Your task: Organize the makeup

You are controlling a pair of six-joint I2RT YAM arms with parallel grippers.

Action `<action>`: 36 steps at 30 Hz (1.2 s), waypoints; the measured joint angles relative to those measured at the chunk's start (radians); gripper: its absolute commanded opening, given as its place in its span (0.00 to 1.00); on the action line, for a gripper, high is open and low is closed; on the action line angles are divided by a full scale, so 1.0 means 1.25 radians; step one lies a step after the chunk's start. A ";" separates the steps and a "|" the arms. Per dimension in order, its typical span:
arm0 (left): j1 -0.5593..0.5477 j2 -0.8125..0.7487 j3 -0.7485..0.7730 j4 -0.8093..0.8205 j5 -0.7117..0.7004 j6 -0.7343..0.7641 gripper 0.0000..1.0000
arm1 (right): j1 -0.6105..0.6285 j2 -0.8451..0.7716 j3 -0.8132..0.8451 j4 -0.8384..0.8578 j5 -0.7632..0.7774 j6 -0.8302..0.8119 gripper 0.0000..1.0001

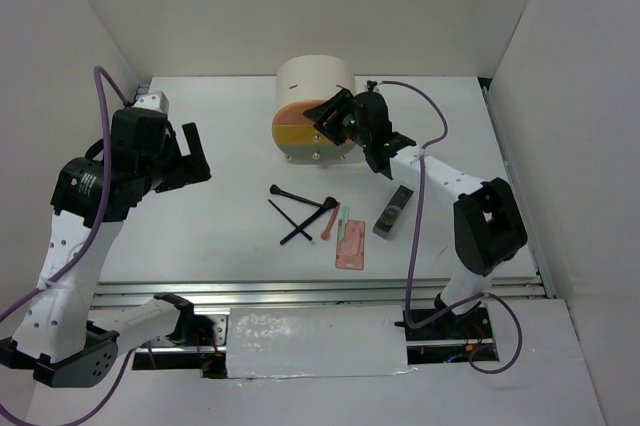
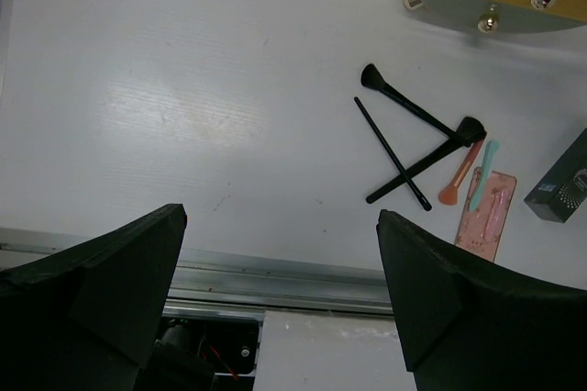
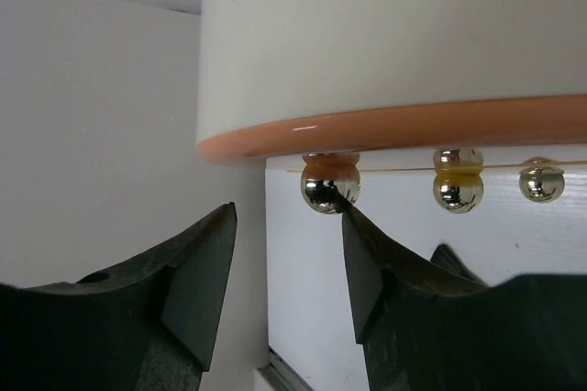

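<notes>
Right wrist shows right tool (image 3: 288, 217) parted near orange edge of drum box (image 3: 367, 33).

black brushes (image 1: 298, 198): three, thin, lying crossed | orange-pink stick (image 1: 328, 224): flat, at their right ends | pale teal stick (image 1: 343, 216): alongside it | pink palette (image 1: 351, 244): flat, just right of the sticks | dark grey case (image 1: 393, 212): rightmost, lying apart

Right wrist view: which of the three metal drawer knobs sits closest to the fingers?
The leftmost knob, below the orange drawer front, right at the tip of one of the open fingers. The other two sit further right.
</notes>
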 measured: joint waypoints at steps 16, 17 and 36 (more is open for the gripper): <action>0.000 -0.005 -0.002 -0.012 -0.001 -0.001 0.99 | -0.026 0.047 0.032 -0.009 -0.005 -0.009 0.44; 0.000 -0.005 -0.002 -0.012 -0.001 -0.001 0.99 | -0.027 0.052 0.036 -0.010 -0.009 -0.009 0.40; 0.000 -0.004 -0.005 -0.009 -0.001 0.000 0.99 | -0.042 0.060 0.020 0.029 -0.073 -0.033 0.18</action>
